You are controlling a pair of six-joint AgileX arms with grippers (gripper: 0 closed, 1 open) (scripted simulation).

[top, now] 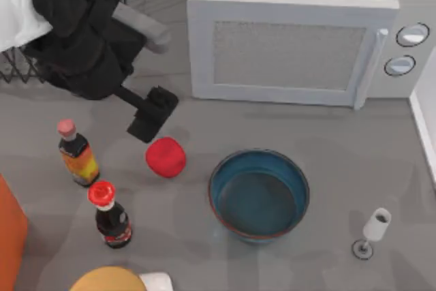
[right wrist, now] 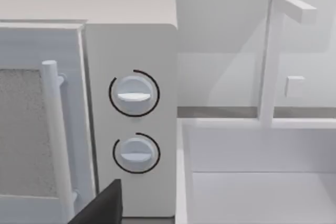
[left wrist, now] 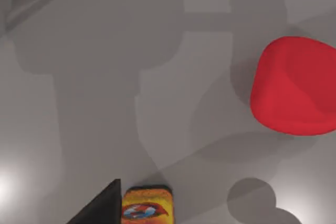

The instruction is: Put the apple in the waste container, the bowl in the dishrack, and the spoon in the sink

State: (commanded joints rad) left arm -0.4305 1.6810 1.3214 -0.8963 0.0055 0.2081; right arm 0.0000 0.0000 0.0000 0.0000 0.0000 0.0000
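My left gripper (top: 151,119) hovers just above and beside the apple (top: 165,157), holding nothing; its opening width I cannot tell. The grey table (top: 327,141) carries a microwave (top: 293,46) along its far edge. The apple sits left of centre. The bowl (top: 259,194) stands upright near centre, mouth upward. The sink (right wrist: 262,182) adjoins the microwave.
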